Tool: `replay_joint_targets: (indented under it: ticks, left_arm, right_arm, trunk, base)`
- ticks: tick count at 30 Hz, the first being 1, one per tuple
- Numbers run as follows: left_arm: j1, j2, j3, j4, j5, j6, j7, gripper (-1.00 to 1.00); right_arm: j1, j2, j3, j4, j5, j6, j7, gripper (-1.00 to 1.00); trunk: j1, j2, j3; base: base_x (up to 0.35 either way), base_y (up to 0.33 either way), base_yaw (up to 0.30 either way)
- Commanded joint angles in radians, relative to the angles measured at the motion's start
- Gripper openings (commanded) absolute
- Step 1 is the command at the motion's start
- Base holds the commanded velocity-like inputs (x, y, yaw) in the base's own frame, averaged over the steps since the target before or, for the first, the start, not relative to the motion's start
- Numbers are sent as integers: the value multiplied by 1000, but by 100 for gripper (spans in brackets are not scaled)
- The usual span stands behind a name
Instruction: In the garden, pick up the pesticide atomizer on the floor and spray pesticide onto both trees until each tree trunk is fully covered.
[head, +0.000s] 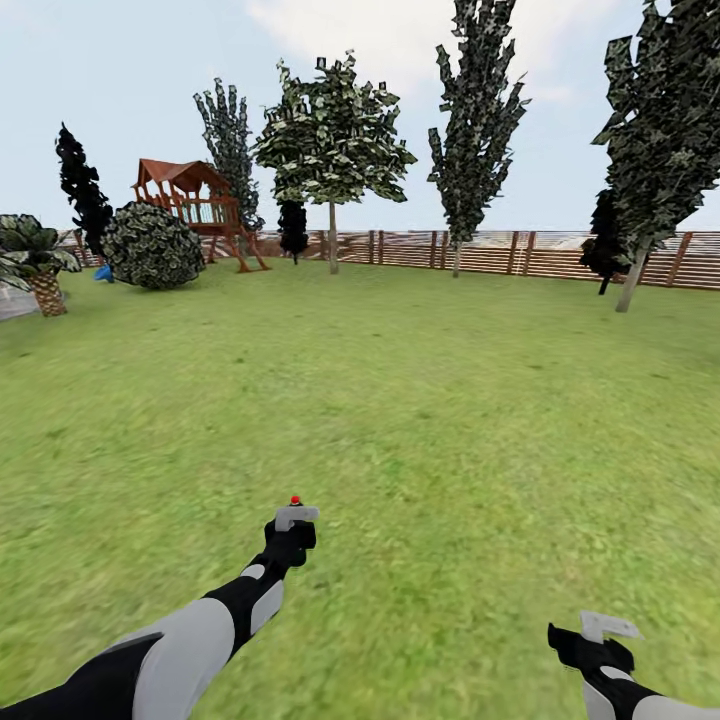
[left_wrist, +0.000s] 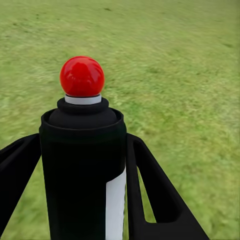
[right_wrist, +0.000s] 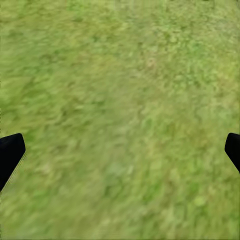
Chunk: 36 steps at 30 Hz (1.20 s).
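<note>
My left gripper (head: 291, 533) is shut on the pesticide atomizer (head: 296, 515), held upright low over the lawn in the head view. In the left wrist view the atomizer (left_wrist: 80, 160) is a black bottle with a white label strip and a red ball on top, standing between the two black fingers (left_wrist: 150, 195). My right gripper (head: 592, 640) hovers open over bare grass at the lower right, its fingers spread wide apart in the right wrist view. A tree (head: 333, 130) with a broad green canopy and a thin bare tree trunk (head: 333, 245) stands far ahead by the fence.
A brown slat fence (head: 500, 252) bounds the lawn at the back. Tall narrow-crowned trees (head: 475, 120) (head: 660, 130) stand to the right. A wooden play tower (head: 195, 205), a round shrub (head: 152, 245) and a short palm (head: 40, 270) are at the far left. Open grass lies between.
</note>
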Motion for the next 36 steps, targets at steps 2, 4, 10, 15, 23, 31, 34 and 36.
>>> replay_joint_targets:
  ticks: [2,4,10,15,23,31,34,36]
  left_arm:
    - [0,0,0,0,0,0,0,-100]
    - [0,0,0,0,0,0,0,-100]
    - [0,0,0,0,0,0,0,-100]
    - [0,0,0,0,0,0,0,-100]
    - [0,5,1,-1,0,0,0,-100]
    - [0,29,1,-2,0,0,0,-100]
    - [0,30,1,-2,0,1,0,-100]
    - [0,31,1,-2,0,1,0,-100]
  right_arm:
    - [0,0,0,0,0,0,0,100]
    - [1,0,0,0,0,0,0,100]
    - [1,0,0,0,0,0,0,100]
    - [6,0,0,0,0,-1,0,100]
    - [18,10,0,1,-1,-1,0,100]
    - [44,28,1,0,0,-2,0,100]
    - [44,28,1,0,1,-2,0,100]
    - [44,26,1,0,1,-3,0,100]
  trunk:
    - [0,0,0]
    - [0,0,0]
    - [0,0,0]
    - [0,0,0]
    - [0,0,0]
    - [0,0,0]
    - [0,0,0]
    - [0,0,0]
  base:
    - [350,0,0]
    - [350,29,0]
    - [350,95,0]
    - [350,124,0]
    - [350,127,67]
    - [350,127,2]
    - [350,123,0]
    - [350,121,0]
